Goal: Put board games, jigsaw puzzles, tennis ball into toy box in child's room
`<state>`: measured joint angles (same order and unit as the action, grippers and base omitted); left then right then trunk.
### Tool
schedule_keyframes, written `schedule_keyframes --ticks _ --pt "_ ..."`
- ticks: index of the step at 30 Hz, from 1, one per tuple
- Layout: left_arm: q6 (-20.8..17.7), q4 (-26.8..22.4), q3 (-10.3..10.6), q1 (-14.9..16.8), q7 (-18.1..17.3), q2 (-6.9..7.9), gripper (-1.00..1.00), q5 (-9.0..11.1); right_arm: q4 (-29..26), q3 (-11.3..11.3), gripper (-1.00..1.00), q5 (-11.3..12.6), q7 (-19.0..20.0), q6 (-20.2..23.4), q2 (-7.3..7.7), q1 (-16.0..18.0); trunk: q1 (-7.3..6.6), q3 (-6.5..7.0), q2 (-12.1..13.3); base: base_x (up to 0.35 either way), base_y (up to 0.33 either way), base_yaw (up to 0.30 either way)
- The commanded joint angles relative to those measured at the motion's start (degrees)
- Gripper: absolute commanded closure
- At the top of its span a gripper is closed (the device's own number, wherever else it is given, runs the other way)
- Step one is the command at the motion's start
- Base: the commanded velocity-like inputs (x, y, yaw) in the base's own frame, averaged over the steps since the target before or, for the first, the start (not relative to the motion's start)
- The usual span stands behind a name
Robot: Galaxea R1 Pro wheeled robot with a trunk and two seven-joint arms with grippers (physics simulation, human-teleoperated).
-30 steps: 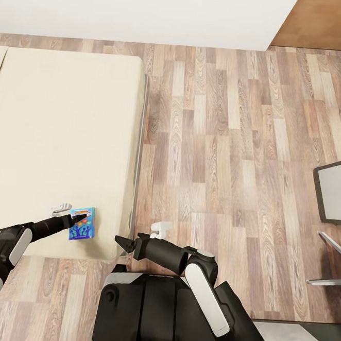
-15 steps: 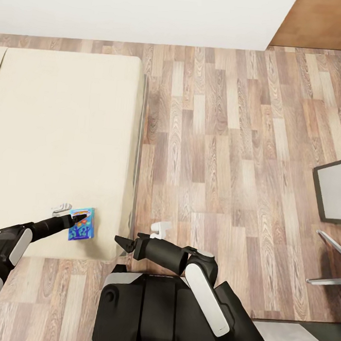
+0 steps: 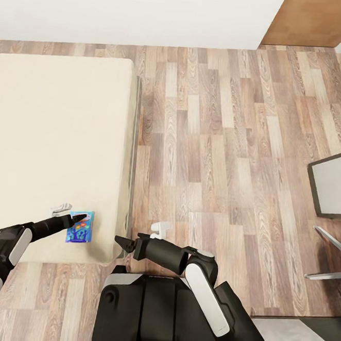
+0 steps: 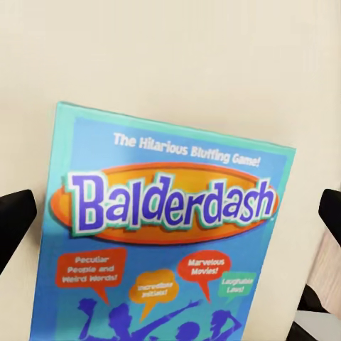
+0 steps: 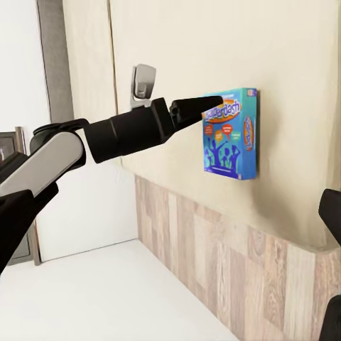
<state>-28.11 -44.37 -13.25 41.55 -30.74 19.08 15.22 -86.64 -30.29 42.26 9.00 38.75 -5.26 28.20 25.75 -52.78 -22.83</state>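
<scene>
A blue "Balderdash" board game lies flat on the cream bed, close to its near right corner. My left gripper hovers right over the box, open. In the left wrist view its dark fingertips stand wide apart on either side of the board game. The right wrist view shows the board game with the left gripper at its edge. My right gripper is open and empty off the bed's corner, above the floor. The toy box, jigsaw puzzles and tennis ball are out of view.
Wood-plank floor stretches to the right of the bed. A dark-framed grey surface and thin metal legs sit at the right edge. A white wall runs along the back, with a wooden door at its right.
The whole picture has shifted a little to the left, so the camera has moved. Both arms keep their pose, and the box still lies under the left gripper.
</scene>
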Motion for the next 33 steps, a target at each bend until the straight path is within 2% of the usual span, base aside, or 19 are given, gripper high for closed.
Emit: schedule_keyframes --ticks 1,33 --pt "-0.5 0.0 -0.1 0.0 -0.1 -0.01 -1.0 0.3 0.0 0.1 -1.0 -0.1 0.2 0.3 -0.02 0.0 0.03 -0.05 -0.1 0.0 0.0 -0.013" --pt "-0.7 0.0 -0.2 0.0 -0.1 0.09 -1.0 0.4 0.0 0.1 -1.0 -0.1 0.2 0.3 -0.03 0.0 0.03 -0.04 -0.1 0.0 0.0 -0.001"
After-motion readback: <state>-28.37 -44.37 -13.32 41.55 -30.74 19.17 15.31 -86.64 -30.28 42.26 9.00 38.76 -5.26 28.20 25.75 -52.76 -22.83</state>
